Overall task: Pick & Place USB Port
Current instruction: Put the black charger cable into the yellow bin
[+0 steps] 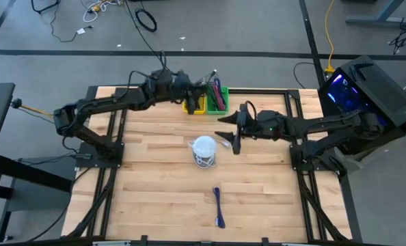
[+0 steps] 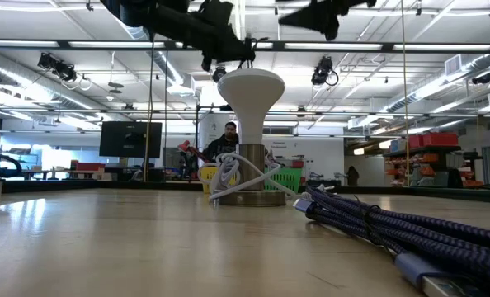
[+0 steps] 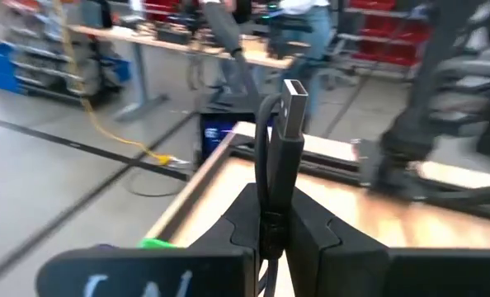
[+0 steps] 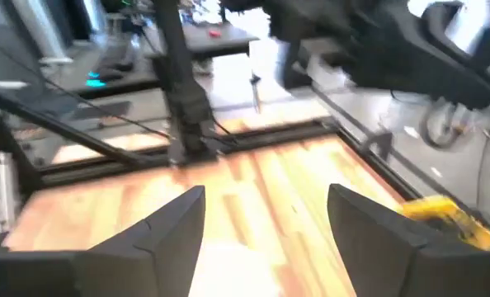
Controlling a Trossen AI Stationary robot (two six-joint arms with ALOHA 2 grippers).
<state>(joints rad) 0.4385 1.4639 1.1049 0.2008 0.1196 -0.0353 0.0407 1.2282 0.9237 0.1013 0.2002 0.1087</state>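
**Two dark arms, matte black throughout**

Two slender jointed black arms are seen, left (image 1: 107,102) and right (image 1: 319,126) of the frame. Each gripper, left (image 3: 270,231) and right (image 4: 266,223), is formed of two wedge-shaped black fingers.

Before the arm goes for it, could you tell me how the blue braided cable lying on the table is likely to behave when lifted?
The blue braided cable will probably stay together, since it lies tied in a bundle in the low view. It looks light, so the open right gripper should manage it. Its plug ends may swing.
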